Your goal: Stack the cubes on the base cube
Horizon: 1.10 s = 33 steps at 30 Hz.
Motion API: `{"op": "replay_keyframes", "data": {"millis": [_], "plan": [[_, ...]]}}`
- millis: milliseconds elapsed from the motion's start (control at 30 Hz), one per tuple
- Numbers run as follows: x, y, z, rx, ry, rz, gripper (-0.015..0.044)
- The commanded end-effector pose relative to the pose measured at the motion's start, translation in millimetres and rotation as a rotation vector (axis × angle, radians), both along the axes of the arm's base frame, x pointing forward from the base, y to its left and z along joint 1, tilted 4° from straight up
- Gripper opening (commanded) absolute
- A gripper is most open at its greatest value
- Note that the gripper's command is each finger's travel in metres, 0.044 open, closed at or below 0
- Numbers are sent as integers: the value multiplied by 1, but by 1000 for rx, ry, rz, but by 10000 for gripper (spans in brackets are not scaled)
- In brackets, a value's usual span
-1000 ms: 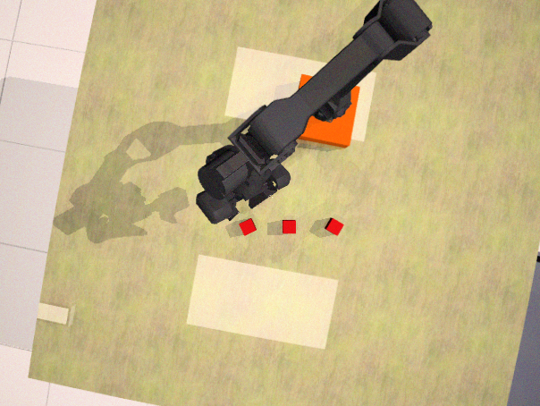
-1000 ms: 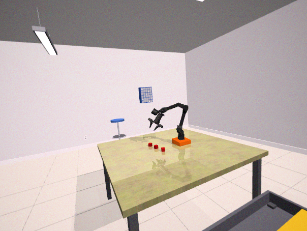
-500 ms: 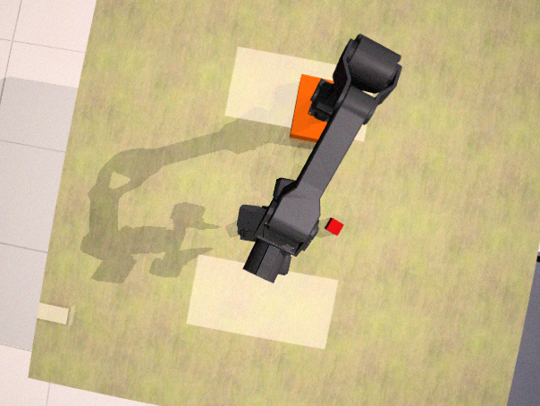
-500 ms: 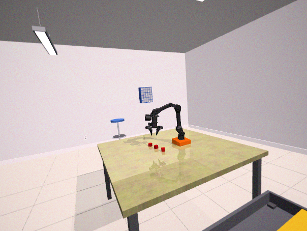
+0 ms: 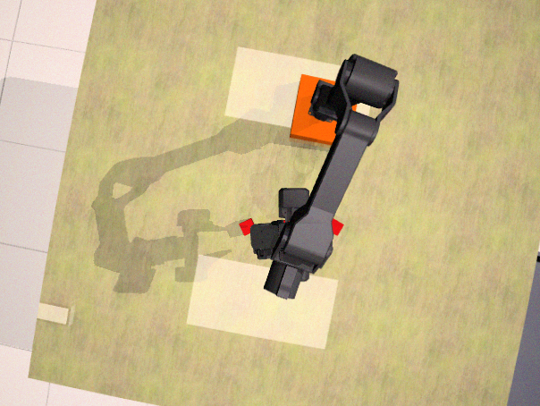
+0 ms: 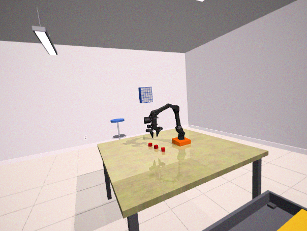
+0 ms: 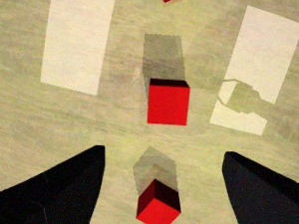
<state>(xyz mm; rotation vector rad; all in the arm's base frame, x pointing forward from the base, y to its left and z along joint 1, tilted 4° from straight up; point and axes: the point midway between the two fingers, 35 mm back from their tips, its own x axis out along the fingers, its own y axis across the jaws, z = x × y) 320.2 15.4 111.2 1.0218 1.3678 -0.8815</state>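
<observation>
Three same-looking red cubes stand apart in a row on the table. The middle cube (image 6: pixel 156 146) (image 7: pixel 168 105) is mostly hidden by the arm in the top view. One outer cube (image 5: pixel 337 226) (image 6: pixel 162 149) (image 7: pixel 158 210) is turned relative to the middle one and lies lowest in the wrist view. The other outer cube (image 5: pixel 246 226) (image 6: pixel 150 144) (image 7: pixel 167 0) is barely inside the wrist view's top edge. Nothing rests on the middle cube. My gripper (image 6: pixel 154 137) (image 7: pixel 164 157) points down, open and empty, above the row. Its fingertips are hidden in the top view.
The arm stands on an orange block (image 5: pixel 308 121) (image 6: pixel 181 142) beside the row. Pale rectangles (image 5: pixel 261 304) (image 5: pixel 259 85) lie on either side of the row on the tabletop (image 5: pixel 425 224) (image 6: pixel 216 157). A dark tray (image 6: pixel 254 216) is beyond the table edge.
</observation>
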Motion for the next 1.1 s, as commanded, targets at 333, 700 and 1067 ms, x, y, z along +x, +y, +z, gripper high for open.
{"op": "replay_keyframes", "data": {"millis": [333,700,1067], "plan": [[-4,4,-61,-5,29,9,265],[-4,5,-75,-5,29,9,265],[-4,7,-93,-5,30,9,265]]}}
